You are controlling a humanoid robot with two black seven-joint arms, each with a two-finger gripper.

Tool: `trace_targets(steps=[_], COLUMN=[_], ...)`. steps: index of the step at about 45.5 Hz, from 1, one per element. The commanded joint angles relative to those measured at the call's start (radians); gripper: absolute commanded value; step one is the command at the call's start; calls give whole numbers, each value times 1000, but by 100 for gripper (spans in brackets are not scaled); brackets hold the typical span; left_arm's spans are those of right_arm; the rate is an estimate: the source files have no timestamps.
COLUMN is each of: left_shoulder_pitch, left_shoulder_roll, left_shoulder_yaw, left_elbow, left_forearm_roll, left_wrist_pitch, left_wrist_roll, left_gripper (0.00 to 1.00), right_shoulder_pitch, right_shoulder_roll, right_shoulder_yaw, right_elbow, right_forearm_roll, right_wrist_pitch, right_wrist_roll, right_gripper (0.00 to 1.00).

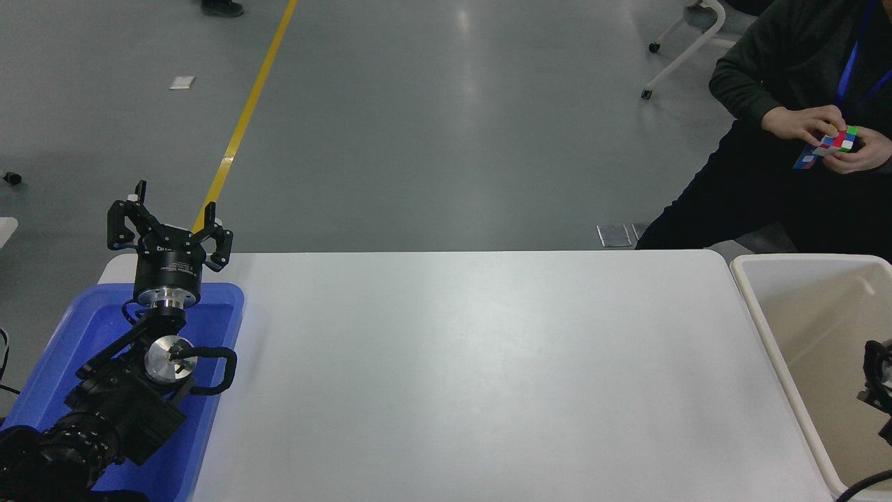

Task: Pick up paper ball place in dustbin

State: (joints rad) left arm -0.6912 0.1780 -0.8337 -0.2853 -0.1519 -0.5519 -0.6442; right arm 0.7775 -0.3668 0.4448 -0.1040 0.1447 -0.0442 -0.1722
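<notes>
The cream-white dustbin (pixel 761 311) stands at the table's right end, cut off by the picture's edge. Part of my right gripper (pixel 879 380) shows inside it at the far right edge; most of it is cut off, and I cannot make out its state. The paper ball is hidden or out of view. My left arm is parked at the lower left over a blue tray, its gripper (pixel 172 209) open and pointing away past the table's far edge, with nothing in it.
The blue tray (pixel 73 331) lies under the left arm at the table's left end. The white table (pixel 474 369) spans the middle. A person sits beyond the far right corner with a coloured cube (pixel 836 139) in both hands.
</notes>
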Motion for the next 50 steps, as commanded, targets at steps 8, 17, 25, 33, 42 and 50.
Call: trace_targets(steps=[8,17,25,33,42,50], left_shoulder_pitch=[-1,-1,-1,-1,-1,-1], left_shoulder_roll=[0,0,0,0,0,0], left_shoulder_yaw=[1,1,1,1,1,1], left_elbow=[0,0,0,0,0,0], left_forearm_roll=[0,0,0,0,0,0], left_wrist_pitch=[0,1,1,0,1,0], left_wrist_roll=[0,0,0,0,0,0], left_gripper=[99,99,99,99,99,99], right_shoulder_pitch=[164,163,134,106,48,-26], right_shoulder_roll=[-76,-208,-202,-143,-40,43], right_shoulder_yaw=[-54,18,254,383,505,591], right_elbow=[180,536,676,762,782,779], right_forearm_roll=[-4,7,9,15,15,13], right_wrist_pitch=[46,43,78,158,233,288], right_wrist_roll=[3,10,11,11,11,11], right_gripper=[100,100,100,100,100,100])
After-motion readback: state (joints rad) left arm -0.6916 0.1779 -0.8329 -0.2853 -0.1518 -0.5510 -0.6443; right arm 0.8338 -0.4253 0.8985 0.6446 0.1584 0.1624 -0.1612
